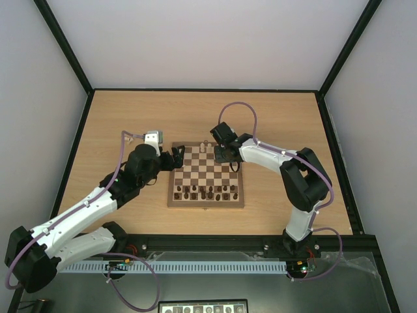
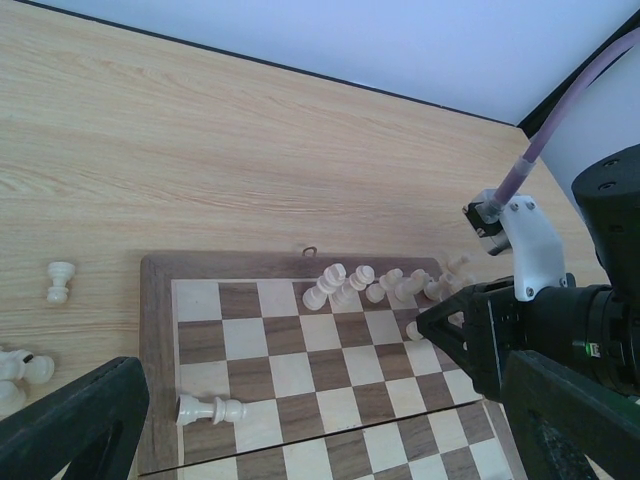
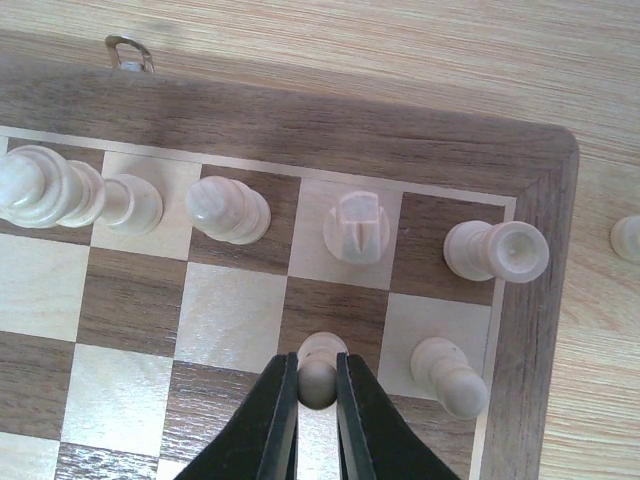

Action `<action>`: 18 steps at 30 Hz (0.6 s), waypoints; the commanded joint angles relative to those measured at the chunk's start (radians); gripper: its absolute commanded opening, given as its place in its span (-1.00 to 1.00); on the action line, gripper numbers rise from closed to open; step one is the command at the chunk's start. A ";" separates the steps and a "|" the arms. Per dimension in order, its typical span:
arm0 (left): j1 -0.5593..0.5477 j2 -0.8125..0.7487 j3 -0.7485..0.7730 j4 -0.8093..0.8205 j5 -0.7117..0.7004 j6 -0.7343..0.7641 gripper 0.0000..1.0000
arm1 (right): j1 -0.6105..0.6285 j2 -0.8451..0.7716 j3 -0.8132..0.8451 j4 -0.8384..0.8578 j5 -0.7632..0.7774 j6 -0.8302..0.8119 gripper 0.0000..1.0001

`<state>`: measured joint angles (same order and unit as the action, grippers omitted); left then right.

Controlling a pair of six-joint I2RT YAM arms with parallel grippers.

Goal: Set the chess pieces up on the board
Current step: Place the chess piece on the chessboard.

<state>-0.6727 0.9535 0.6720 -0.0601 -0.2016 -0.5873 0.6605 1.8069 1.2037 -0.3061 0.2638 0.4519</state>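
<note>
Left gripper [image 1: 174, 158] wide open, hovers at far-left corner of board [image 1: 207, 204]. Pale pieces [image 3: 228, 210] stand along far row. Right gripper [image 3: 318, 368] clamps a pawn [image 3: 322, 346] on the second row, near the far-right corner.

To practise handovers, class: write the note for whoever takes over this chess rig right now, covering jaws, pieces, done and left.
Right gripper: jaws shut on a pale pawn over the second row.
Left gripper: jaws open, empty, by the board's far left corner.
Done: several pale pieces stand on the far row, another pawn beside the held one.
Left: a fallen piece on the board, loose pieces on the table.
</note>
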 commanded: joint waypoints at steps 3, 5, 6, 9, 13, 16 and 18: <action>0.005 -0.021 -0.014 -0.003 -0.005 -0.001 0.99 | -0.004 0.017 0.008 -0.021 0.016 -0.008 -0.73; 0.005 -0.018 -0.015 -0.003 -0.004 -0.001 0.99 | -0.004 0.008 0.008 -0.022 0.016 -0.010 -0.72; 0.005 -0.019 -0.014 -0.003 -0.004 -0.001 0.99 | -0.005 0.004 0.009 -0.023 0.015 -0.010 -0.70; 0.005 -0.019 -0.014 -0.002 -0.003 -0.002 0.99 | -0.004 -0.004 0.006 -0.025 0.011 -0.010 -0.64; 0.005 -0.017 -0.014 -0.001 -0.002 -0.002 0.99 | -0.005 -0.014 0.002 -0.020 0.005 -0.010 -0.57; 0.005 -0.016 -0.013 -0.001 -0.002 -0.001 0.99 | -0.004 -0.022 0.000 -0.019 -0.001 -0.013 -0.56; 0.005 -0.014 -0.012 0.000 -0.002 -0.001 0.99 | -0.004 -0.031 -0.004 -0.018 -0.010 -0.013 -0.56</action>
<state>-0.6727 0.9485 0.6720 -0.0601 -0.2012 -0.5869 0.6594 1.8069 1.2034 -0.3046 0.2611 0.4480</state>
